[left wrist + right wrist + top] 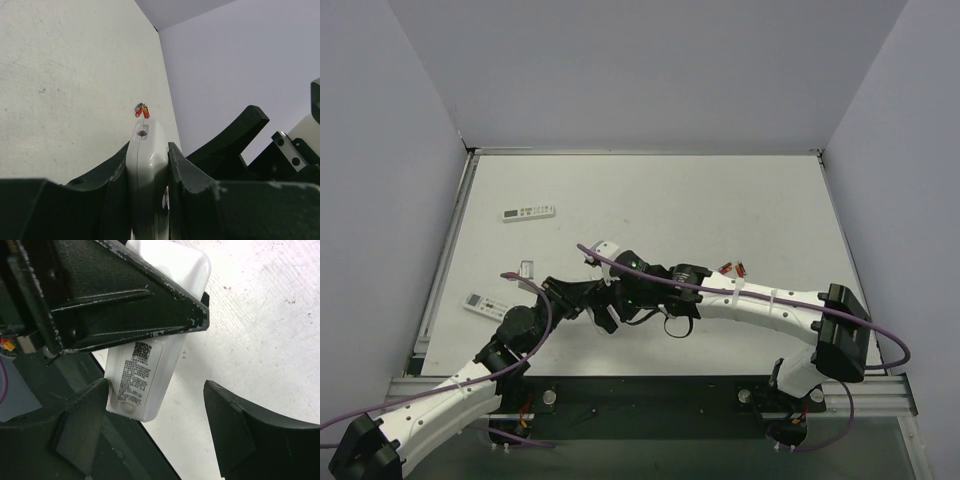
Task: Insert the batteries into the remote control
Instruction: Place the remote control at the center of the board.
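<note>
The remote control [146, 155], slim and white, stands edge-on between the fingers of my left gripper [150, 147], which is shut on it. From the right wrist its labelled back [142, 372] shows, clamped under the left gripper's black fingers [125, 305]. My right gripper [155, 390] is open around the remote's lower end, its left finger touching the remote's side and its right finger well clear. The two grippers meet mid-table [615, 290]. Two batteries [732, 267] with red markings lie to their right on the table, seen also past the remote's tip as the batteries [142, 109].
A longer white remote [528, 212] lies at the back left. Another white remote with a grey display [480, 305] lies by the left arm. The left arm's pale camera mount sits between them. Grey walls enclose the white table [740, 200].
</note>
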Robot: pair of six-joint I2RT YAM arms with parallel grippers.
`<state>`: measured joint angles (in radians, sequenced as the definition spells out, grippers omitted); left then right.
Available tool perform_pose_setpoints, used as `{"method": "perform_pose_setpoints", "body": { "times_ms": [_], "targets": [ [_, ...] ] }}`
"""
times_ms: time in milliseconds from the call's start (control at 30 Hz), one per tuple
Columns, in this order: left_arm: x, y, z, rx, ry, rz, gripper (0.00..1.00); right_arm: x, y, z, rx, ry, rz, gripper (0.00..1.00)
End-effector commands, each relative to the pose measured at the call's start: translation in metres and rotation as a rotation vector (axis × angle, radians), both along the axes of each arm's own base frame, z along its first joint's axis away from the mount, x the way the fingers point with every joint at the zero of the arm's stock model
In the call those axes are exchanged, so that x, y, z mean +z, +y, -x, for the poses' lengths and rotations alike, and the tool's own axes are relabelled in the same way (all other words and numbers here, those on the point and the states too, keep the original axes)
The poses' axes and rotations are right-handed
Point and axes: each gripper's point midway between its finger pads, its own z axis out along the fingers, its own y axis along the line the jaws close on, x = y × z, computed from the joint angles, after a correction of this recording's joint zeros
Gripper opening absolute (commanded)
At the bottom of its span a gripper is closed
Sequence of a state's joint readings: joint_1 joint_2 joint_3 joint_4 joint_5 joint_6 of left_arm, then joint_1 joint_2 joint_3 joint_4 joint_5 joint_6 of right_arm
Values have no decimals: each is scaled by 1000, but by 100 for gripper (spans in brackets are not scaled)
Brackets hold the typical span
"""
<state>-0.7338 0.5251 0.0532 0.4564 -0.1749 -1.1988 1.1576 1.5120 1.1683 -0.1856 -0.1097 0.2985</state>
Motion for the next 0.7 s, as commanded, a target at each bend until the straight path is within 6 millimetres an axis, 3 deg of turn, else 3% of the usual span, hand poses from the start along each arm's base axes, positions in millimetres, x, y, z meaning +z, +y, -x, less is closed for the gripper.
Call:
{"method": "perform_pose_setpoints", "body": {
  "times_ms": [0,167,333,500,600,667],
  "targets": [
    [37,-5,1,-18,-79,62,0,6,16,-5,-19,-21,-20,71],
    [35,-4,1,-19,-83,70,0,2,28,-2,4,7,-33,71],
    [39,-3,3,-24,-109,88,0,-2,28,-3,20,28,-32,66],
    [46,-4,6,-34,-135,101,1,-13,19,-8,-10,53,-13,44],
    [45,-3,6,-34,-135,98,9,-13,12,-11,-33,45,-10,23],
    [44,-3,6,-32,-136,94,24,-9,6,-15,-59,41,-16,9]
  ]
}}
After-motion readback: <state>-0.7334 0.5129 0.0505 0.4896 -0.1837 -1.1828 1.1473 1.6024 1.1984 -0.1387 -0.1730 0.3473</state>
